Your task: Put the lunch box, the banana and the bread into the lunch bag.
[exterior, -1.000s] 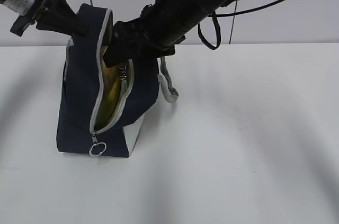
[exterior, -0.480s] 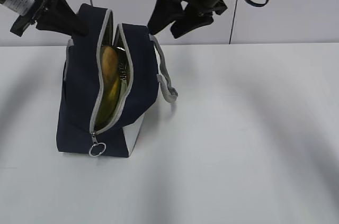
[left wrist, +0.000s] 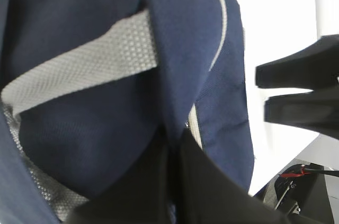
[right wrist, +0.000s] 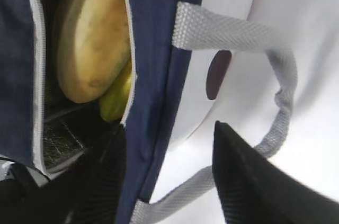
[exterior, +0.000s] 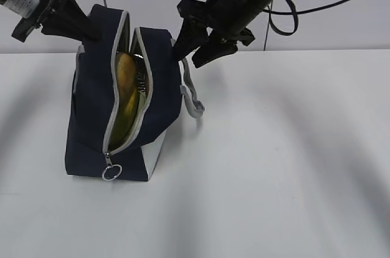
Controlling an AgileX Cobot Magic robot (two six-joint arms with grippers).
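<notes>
The bag [exterior: 122, 96] stood on the left of the white table [exterior: 280, 166], its zipper open along the top and near end, the ring pull [exterior: 112, 172] hanging low at the near corner. Inside, the bread [exterior: 125, 70] sat high in the opening with the banana [exterior: 127, 110] just below and touching it; the right wrist view showed both against the bag's right wall. The lunch box could not be made out.

The left gripper [exterior: 91, 33] was pinched closed on the far left top edge of the bag, holding that flap up. The right gripper [exterior: 194, 50] hung just right of the opening, above the grey handle [exterior: 191, 96], with its fingers [exterior: 210, 53] parted and nothing between them; from its wrist camera one finger lay over the opening and the other outside the wall.
</notes>
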